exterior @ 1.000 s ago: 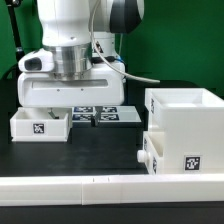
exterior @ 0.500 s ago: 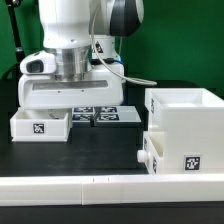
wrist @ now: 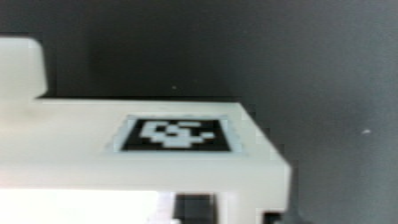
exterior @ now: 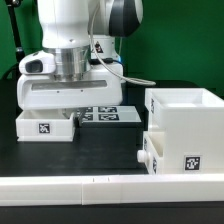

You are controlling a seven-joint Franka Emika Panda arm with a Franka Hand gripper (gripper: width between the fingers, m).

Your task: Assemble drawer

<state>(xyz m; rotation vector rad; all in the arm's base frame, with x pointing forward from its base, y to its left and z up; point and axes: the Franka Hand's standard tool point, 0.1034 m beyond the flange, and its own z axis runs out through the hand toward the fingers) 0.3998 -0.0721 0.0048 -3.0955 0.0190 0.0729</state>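
Note:
A small white open-topped tray with a square tag stands on the black table at the exterior view's left. My gripper is directly over it, with the fingertips down at the tray's wall. In the wrist view the tray's tagged wall fills the lower left of the frame. The tall box shell stands at the exterior view's right. A second tray sits in its lower slot, with the round knob facing left.
The marker board lies flat behind the loose tray, between it and the box shell. A long low white border rail runs along the table's front edge. A green wall is behind the arm.
The loose tray has shifted a little toward the exterior view's right, toward the box shell. The gripper body now sits lower and covers the tray's top edge.

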